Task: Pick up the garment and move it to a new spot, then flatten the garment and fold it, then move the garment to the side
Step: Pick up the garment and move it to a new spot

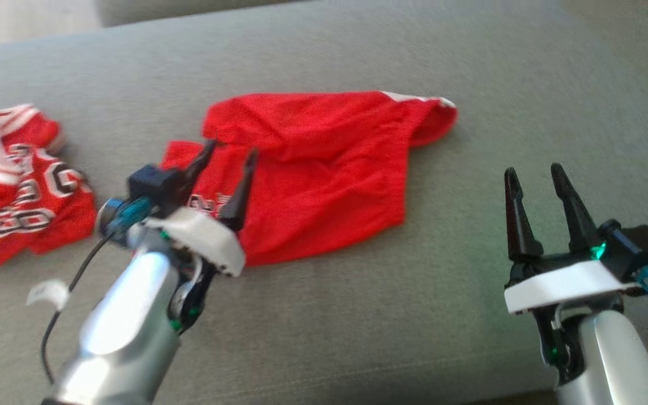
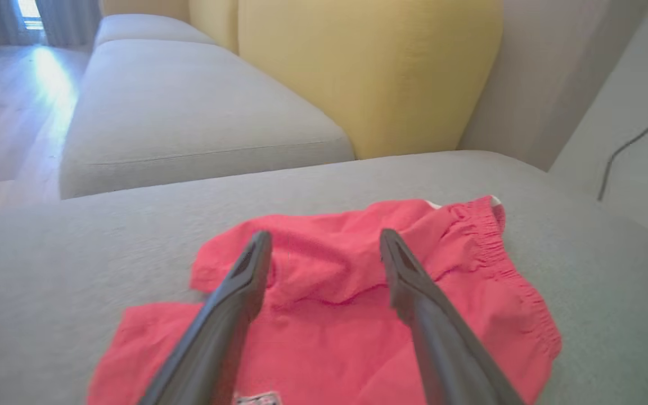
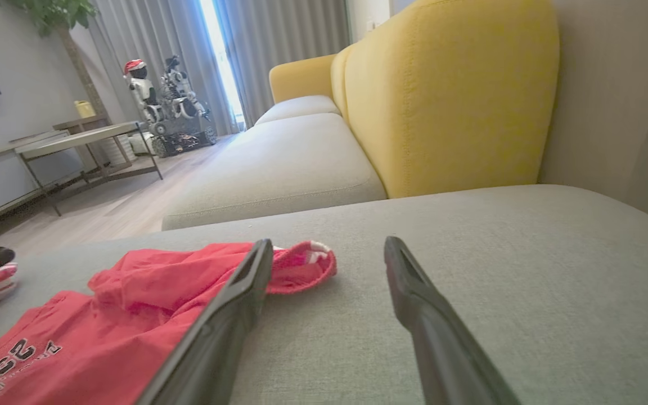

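The left end effector is seen with jaws spread and nothing gripped, over the left edge of the red shorts, which are laid rumpled mid-way across the grey sofa cushion. The right end effector is likewise spread and empty at the near right, well apart from the shorts. A red jersey is crumpled at the left.

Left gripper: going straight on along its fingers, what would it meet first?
Most likely the red shorts, whose rumpled fold lies right ahead of the open left gripper on the grey cushion; its height above the cloth is unclear.
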{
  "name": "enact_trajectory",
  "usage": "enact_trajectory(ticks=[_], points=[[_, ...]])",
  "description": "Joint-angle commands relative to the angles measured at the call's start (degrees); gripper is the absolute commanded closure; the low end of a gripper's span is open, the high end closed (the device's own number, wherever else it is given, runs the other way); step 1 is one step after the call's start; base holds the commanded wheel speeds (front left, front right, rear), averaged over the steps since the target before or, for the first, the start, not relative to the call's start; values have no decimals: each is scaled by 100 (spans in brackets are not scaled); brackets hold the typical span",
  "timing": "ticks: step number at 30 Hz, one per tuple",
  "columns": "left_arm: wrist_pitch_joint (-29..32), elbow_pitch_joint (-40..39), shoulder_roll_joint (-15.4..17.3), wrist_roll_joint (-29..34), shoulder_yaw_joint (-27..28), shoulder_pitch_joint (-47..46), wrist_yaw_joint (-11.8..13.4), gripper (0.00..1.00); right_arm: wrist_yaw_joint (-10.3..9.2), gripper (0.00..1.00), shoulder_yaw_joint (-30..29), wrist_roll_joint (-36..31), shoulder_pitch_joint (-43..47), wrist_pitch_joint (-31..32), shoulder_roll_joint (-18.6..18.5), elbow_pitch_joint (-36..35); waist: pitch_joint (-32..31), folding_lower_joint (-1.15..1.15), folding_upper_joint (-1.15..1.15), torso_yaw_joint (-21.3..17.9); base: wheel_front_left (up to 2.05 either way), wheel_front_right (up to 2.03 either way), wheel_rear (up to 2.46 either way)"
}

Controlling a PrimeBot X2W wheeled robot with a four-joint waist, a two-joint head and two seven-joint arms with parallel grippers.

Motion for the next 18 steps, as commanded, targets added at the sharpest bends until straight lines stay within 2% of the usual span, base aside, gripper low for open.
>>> enact_trajectory(ticks=[1, 6, 18], points=[[-75, -250, 231, -39, 348, -10, 116, 0, 24, 0, 116, -47, -3, 53, -20, -202, -291, 0, 0, 354, 0, 0, 0], [-122, -528, 521, -57, 765, 460, 328, 0, 24, 0, 74, -147, 102, 157, -20, -242, -484, 0, 0, 641, 0, 0, 0], [-129, -1465, 843, 224, 1556, 1685, 666, 0, 24, 0, -6, -242, 429, 325, -20, -294, -930, 0, 0, 974, 0, 0, 0]])
